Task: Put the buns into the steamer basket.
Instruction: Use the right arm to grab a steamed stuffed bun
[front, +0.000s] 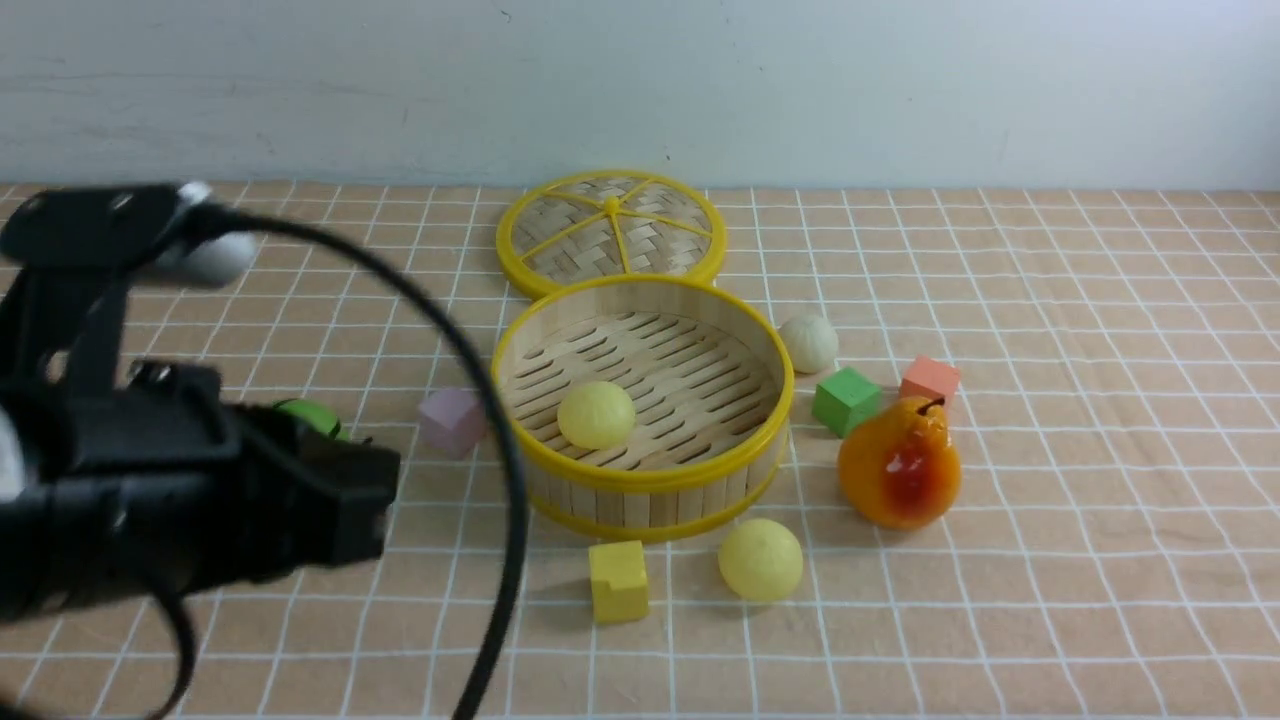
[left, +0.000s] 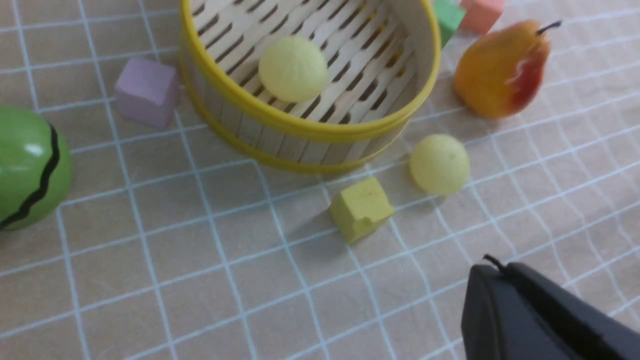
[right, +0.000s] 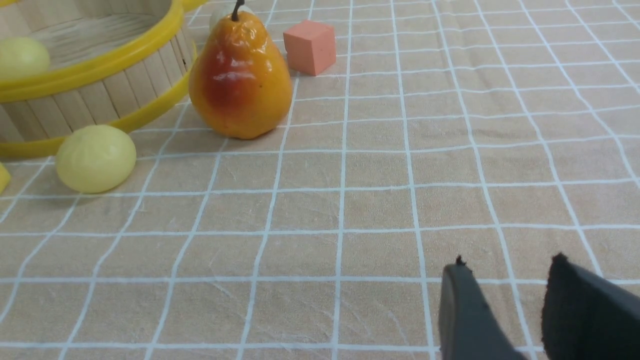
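Closest to us it's the left arm, all dark, smooth casing, a thick black cable looping in front of it, and its gripper (left: 495, 267) is closed with nothing between the fingers! Just past it sits the yellow cube (front: 619, 582), sharp-edged, and beside it a matte, pale yellow bun (front: 761, 561) on the gridded cloth (front: 1050, 620). Then the steamer basket (front: 655, 502), slatted bamboo with glossy yellow rims, and there's a second pale yellow bun (front: 596, 415) inside, on the slotted floor! To its right, the shiny orange pear (front: 899, 465); farther on, the off-white bun (front: 808, 343) sits just outside the basket wall, and behind it all lies the woven lid (front: 560, 235). The left arm reaches in from the left, casing over the cloth. Only the right wrist view gives us the right gripper (right: 505, 265), fingers apart and empty, while the left wrist view shows off the round green melon (left: 30, 165), mostly hidden up front.
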